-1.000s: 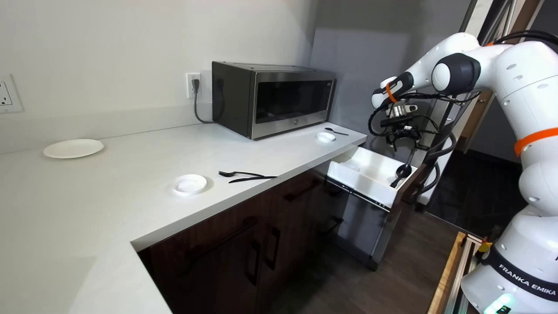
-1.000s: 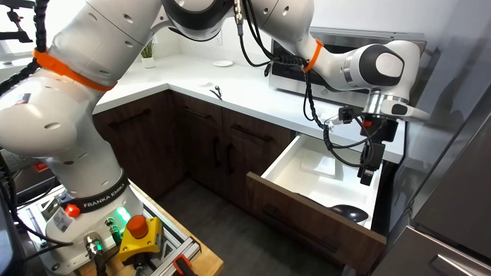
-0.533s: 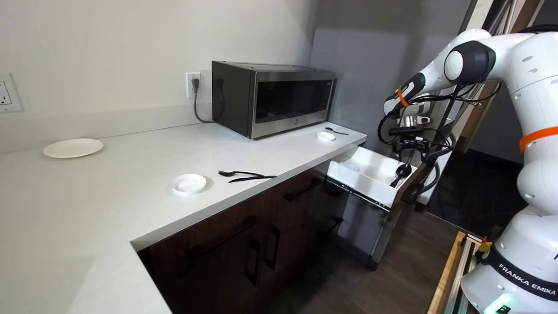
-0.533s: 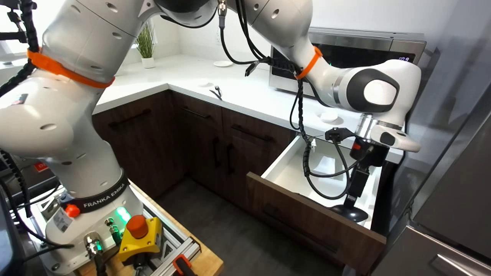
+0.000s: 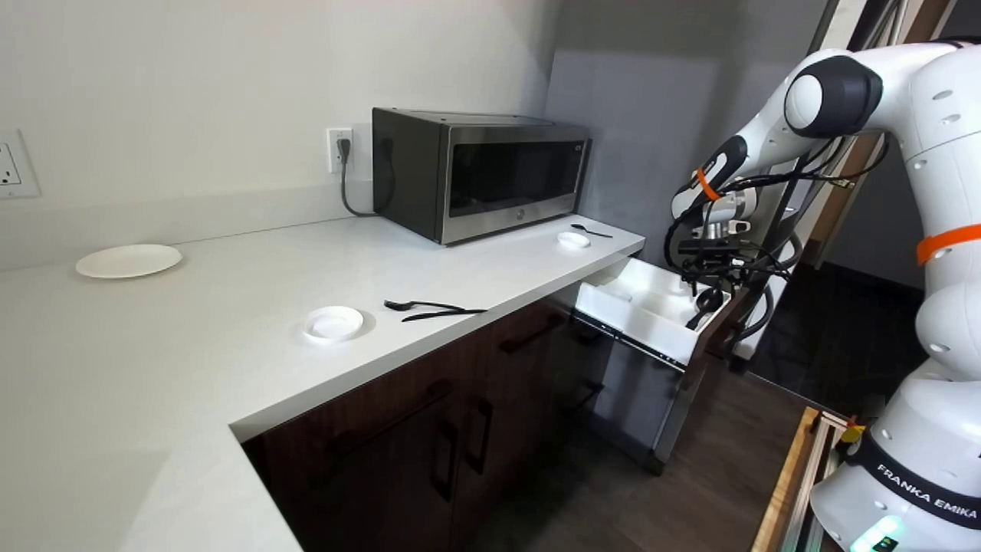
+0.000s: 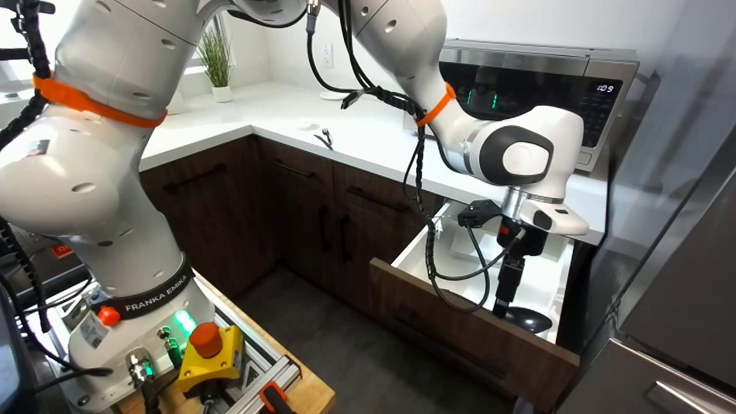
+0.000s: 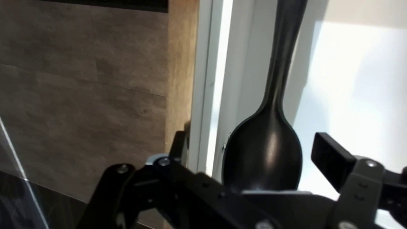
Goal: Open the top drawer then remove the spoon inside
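Note:
The top drawer is pulled open; its white side wall (image 5: pixel 632 322) and brown wood front (image 6: pixel 454 328) show. The black spoon lies inside along the front, its bowl (image 6: pixel 530 319) towards the fridge side; it also shows in an exterior view (image 5: pixel 709 301). In the wrist view the spoon (image 7: pixel 270 136) has its bowl between the widely parted fingers and its handle running up and away. My gripper (image 7: pixel 254 149) is open and empty. One finger (image 7: pixel 178 144) is over the drawer front's edge, the other (image 7: pixel 332 159) over the drawer inside. In an exterior view the gripper (image 6: pixel 501 309) points down beside the bowl.
A steel fridge (image 6: pixel 673 287) stands close to the drawer's side. The counter (image 5: pixel 429 253) above carries a microwave (image 5: pixel 517 180), a small white dish (image 5: pixel 573 241), a small dark spoon (image 5: pixel 592 231), and a fork and knife (image 5: pixel 437 310). A pale flat item (image 6: pixel 466 244) lies farther back in the drawer.
My gripper has come down from above the drawer to the spoon's bowl and shifted towards the robot base, over the drawer front. Drawer and spoon have not moved.

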`<state>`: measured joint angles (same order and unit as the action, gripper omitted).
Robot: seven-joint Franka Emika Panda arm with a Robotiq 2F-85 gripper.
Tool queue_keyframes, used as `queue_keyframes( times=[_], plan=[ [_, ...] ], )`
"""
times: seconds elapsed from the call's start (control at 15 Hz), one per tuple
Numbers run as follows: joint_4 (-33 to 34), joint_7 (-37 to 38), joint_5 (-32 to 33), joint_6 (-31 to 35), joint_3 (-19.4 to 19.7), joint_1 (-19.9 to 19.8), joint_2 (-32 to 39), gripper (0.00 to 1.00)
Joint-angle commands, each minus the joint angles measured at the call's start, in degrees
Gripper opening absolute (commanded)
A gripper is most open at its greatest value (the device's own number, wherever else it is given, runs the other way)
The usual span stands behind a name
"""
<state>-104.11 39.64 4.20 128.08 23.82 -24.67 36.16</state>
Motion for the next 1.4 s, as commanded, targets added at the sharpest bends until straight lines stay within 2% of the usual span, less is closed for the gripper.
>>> queue_keyframes(
  times=[0.0,0.27,0.47,0.53,0.67,1.33],
  plan=[
    [-3.33,0.49,-0.93,3.31,1.14,2.66,-1.96,1.0],
    [-1.76,2.56,-0.23,2.72,1.79,4.52,-0.04,1.0],
    [-0.05,3.57,0.99,-0.18,2.1,6.25,1.02,1.0],
    [-0.78,1.51,-0.28,1.06,1.35,4.9,0.14,1.0],
    [-0.59,2.19,0.01,0.99,1.48,5.69,0.46,1.0],
    [5.95,1.6,-1.95,0.5,0.34,4.52,5.64,1.0]
  ],
)
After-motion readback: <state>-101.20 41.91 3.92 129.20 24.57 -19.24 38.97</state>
